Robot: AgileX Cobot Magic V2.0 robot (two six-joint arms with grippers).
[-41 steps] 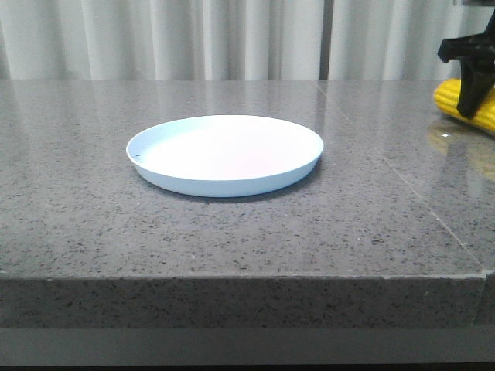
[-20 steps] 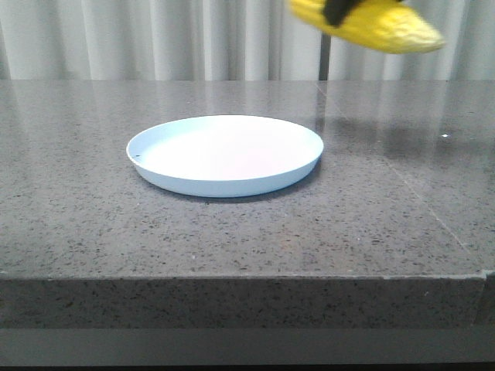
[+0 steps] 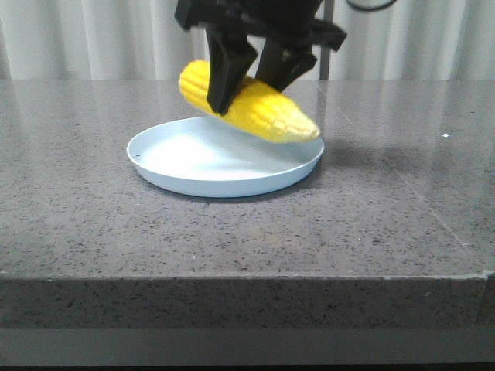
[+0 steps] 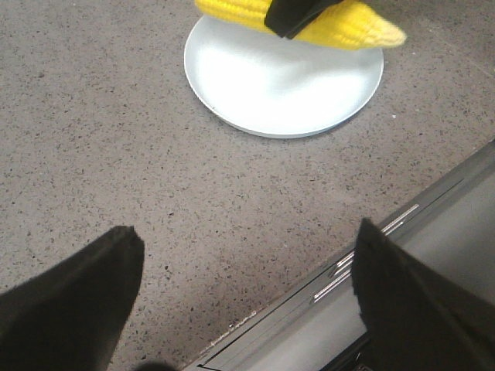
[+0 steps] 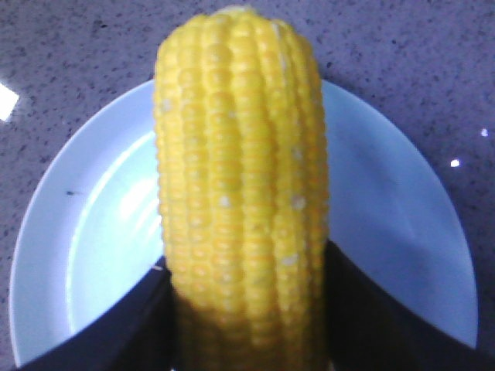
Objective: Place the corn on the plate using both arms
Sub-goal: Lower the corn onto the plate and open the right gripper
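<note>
The corn (image 3: 251, 108) hangs tilted just above the plate (image 3: 155, 166), tip lowest toward the right rim, pinched across its middle by the right gripper (image 3: 246, 81). It looks stiff and fairly light, but round and ridged — apt to roll, so mid-cob is the sensible hold. The left gripper (image 4: 247, 294) stands spread and empty over the speckled grey bench (image 3: 93, 224) — hard, flat, with pale curtains (image 3: 93, 39) behind.

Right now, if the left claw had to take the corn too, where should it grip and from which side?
Probably the thick blunt end of the corn, from above, fingers across the cob. The right claw is clamped around its middle. The cob tilts over the plate, tapered tip lowest near the right rim. The thick end sits higher on the left arm's side, and the left claw is open.
</note>
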